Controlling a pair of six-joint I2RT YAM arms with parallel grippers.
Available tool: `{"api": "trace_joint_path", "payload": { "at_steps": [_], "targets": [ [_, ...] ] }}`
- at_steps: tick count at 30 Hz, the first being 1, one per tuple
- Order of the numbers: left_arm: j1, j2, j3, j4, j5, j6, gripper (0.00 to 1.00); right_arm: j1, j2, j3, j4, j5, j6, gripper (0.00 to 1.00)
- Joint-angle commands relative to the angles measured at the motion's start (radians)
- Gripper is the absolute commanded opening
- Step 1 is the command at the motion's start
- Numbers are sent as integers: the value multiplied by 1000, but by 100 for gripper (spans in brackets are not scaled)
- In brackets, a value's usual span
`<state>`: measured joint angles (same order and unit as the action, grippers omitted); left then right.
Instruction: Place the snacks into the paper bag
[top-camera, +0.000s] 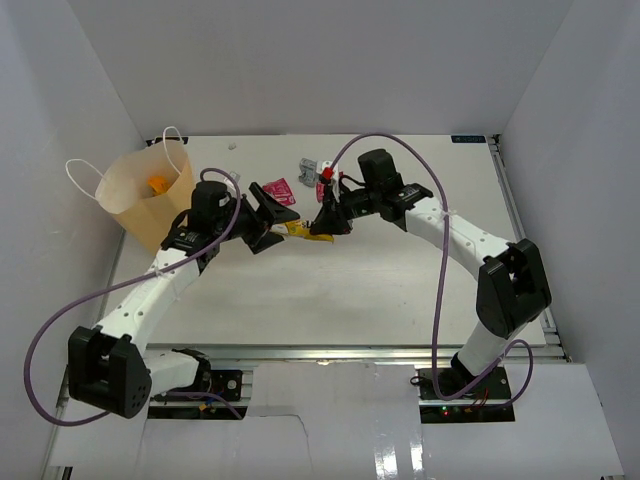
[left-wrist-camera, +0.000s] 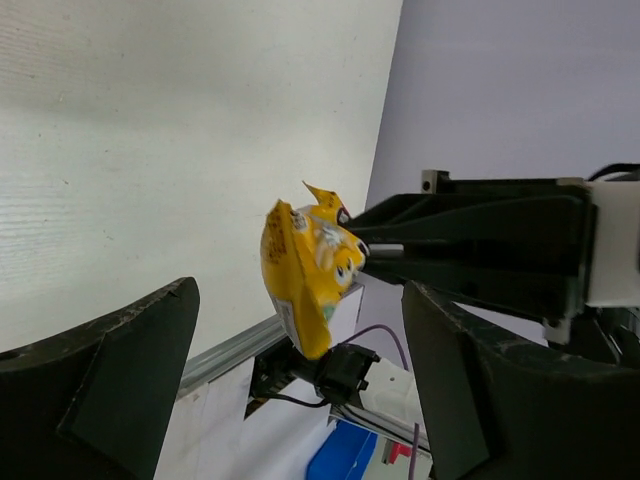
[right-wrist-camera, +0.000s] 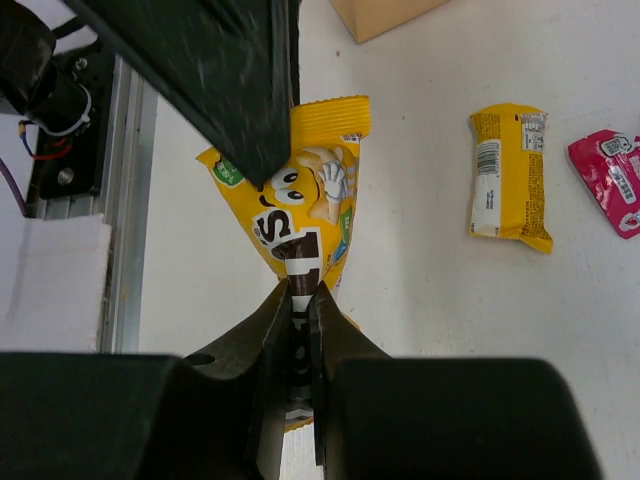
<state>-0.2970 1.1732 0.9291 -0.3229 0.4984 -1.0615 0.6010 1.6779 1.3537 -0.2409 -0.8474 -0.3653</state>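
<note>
Yellow shiny candy packet (right-wrist-camera: 305, 215): pinched at its lower end by the closed right hand (right-wrist-camera: 300, 292), held off the white surface (top-camera: 350, 290). Left hand (top-camera: 275, 218): jaws spread wide, packet between them. Tan kraft paper bag (top-camera: 140, 208): upright, far-left corner.

Top view high and behind, looking down on desk (top-camera: 330, 290), wrist views close, facing each other, both on packet (right-wrist-camera: 320, 200).

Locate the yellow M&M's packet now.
Top view, mid-table: the yellow M&M's packet is pinched in the right gripper, between the open fingers of the left gripper, just right of the paper bag.
</note>
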Motion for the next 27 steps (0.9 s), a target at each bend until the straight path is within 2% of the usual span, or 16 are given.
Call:
{"api": "trace_joint_path", "payload": {
  "at_steps": [1,6,7,9,10,14,18,21,22,24,27],
  "targets": [
    [-45,38,36,88,-44,-37,92,8,-26,2,112,-2,137,14],
    [-87,83,47,111,-57,-48,87,20,-27,7,120,-5,146,14],
    [-88,83,43,116,-55,-52,81,22,-27,5,120,-2,144,14],
    [-88,79,39,125,-54,-58,75,23,-26,2,120,1,146,16],
    [-88,77,36,125,-54,-60,67,22,-26,-1,120,1,143,16],
    [-88,60,24,125,-64,-66,55,23,-26,-5,115,-8,138,19],
    [-88,54,17,127,-70,-66,48,23,-32,-7,114,-19,129,22],
    [-88,48,17,124,-77,-60,39,22,-37,-8,103,-28,114,30],
    [-88,45,19,122,-81,-57,36,23,-38,-10,100,-31,109,37],
    [-88,42,27,107,-95,-43,28,22,-44,-10,95,-33,101,45],
    [-88,37,69,44,-144,17,23,19,-55,-5,81,-32,85,53]
  ]
}}
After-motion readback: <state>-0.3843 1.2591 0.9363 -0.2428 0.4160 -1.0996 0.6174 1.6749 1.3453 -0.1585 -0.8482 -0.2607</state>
